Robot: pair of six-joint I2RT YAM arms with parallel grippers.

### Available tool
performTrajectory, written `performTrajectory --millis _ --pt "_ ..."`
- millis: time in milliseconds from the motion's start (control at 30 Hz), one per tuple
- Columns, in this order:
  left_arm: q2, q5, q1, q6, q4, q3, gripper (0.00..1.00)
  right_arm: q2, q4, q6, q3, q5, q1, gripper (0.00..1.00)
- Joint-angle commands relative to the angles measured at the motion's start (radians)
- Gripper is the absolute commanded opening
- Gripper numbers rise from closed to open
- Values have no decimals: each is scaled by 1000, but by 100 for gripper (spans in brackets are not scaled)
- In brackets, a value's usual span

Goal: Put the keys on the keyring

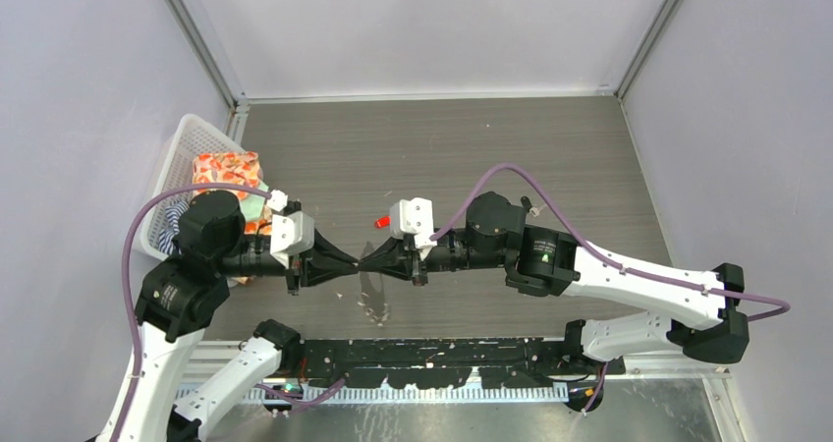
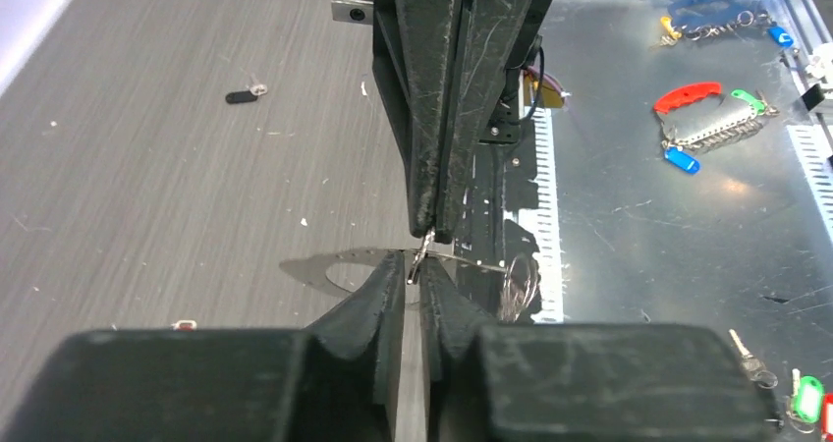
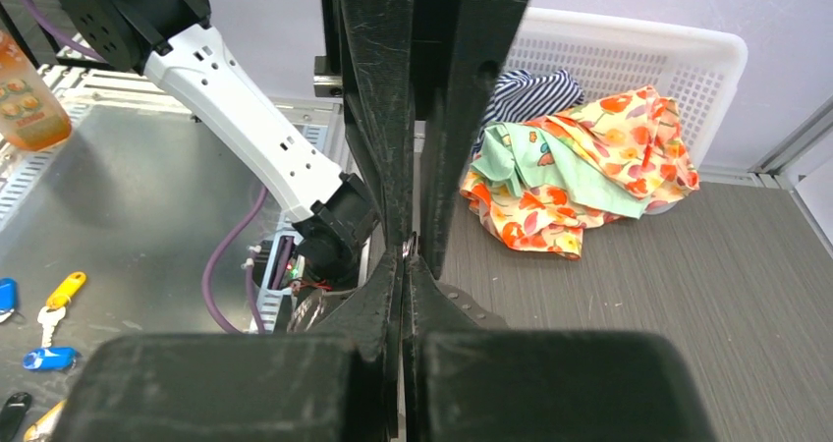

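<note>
The keyring (image 1: 374, 300) is a flat silver plate with small holes along its edge. It hangs above the table with small silver keys (image 2: 516, 283) bunched at its low end. My right gripper (image 1: 368, 258) is shut on the plate, which glints at its tips (image 3: 407, 248). My left gripper (image 1: 354, 258) meets it tip to tip. Its jaws stand a narrow gap apart, and the plate (image 2: 421, 257) runs through that gap at the very tips (image 2: 417, 268). A tiny red-headed key (image 1: 382, 222) lies on the table just beyond the grippers, and it also shows at the left of the left wrist view (image 2: 183, 325).
A white basket (image 1: 187, 138) of coloured clothes (image 3: 580, 167) stands at the far left. Bunches of keys with coloured tags (image 2: 707, 118) lie on the metal tray near the arm bases, and more tagged keys (image 3: 54, 309) lie there too. A black tag (image 2: 239, 96) lies on the table.
</note>
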Motion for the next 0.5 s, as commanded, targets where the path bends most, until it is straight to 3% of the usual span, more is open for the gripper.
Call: performTrajectory --millis 0,67,167,300,400,433,467 --pt "-2 -17 -3 15 26 14 8 -14 42 -3 40 -6 2 1" --pt "2 -15 -3 2 35 14 11 -12 38 -4 43 -6 1 1" --pt "10 0 -3 -14 41 22 25 -5 29 -4 53 -7 1 1" --pt "-3 11 -3 2 47 16 1 -2 23 -2 59 -5 1 1" --pt "-29 30 -3 37 46 -3 0 -4 21 7 59 8 1 3" --pt "-34 29 -3 56 45 -7 0 -7 21 9 57 11 1 7" --pt "-42 25 -3 77 39 -12 0 -15 21 11 55 16 1 17"
